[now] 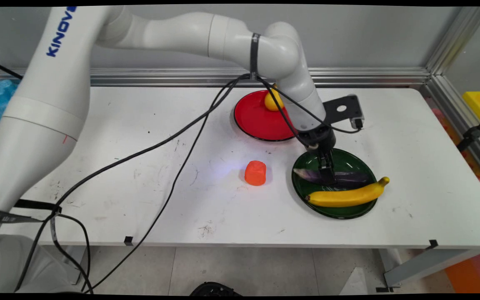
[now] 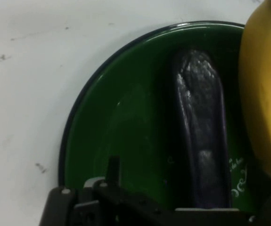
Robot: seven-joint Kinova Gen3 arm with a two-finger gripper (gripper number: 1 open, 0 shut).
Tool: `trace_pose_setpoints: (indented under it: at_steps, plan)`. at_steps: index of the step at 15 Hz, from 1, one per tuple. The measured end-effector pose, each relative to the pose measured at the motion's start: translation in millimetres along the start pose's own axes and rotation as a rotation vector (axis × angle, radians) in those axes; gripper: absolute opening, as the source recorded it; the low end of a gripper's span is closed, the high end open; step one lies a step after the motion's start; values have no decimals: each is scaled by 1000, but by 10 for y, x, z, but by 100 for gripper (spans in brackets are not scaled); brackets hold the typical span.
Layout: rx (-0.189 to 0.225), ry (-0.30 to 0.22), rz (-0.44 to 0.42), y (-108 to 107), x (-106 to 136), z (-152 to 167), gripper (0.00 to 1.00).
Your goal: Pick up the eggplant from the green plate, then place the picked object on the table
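Jaws [image 1: 326,177] lowered onto a dark purple eggplant [image 1: 348,177] lying across a green plate [image 1: 302,189], at approx. the fruit's mid-length; fingers straddle it, still open, but whether they are starting to close cannot be told. Yellow banana [image 1: 346,196] lies just beside the eggplant at its 6 o'clock, tip overhanging the plate rim. Orange cup [image 1: 255,173] upside down on the white surface [image 1: 140,137], at 9 o'clock from the plate. Red plate [image 1: 252,118] w/ yellow fruit [image 1: 271,102] at approx. 11 o'clock.

White table [image 1: 98,125] against grey wall [image 1: 369,33], tiled floor [image 1: 265,271].
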Motion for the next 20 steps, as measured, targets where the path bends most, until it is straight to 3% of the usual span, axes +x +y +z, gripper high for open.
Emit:
trace_pose_setpoints:
  at_steps: [2,3,12,20]
  plan:
    - [-5,-3,9,0,11,70,100]
    - [-7,-3,13,2,19,94,0]
    - [-15,14,68,85,83,-77,0]
    - [28,32,88,270,96,-805,0]
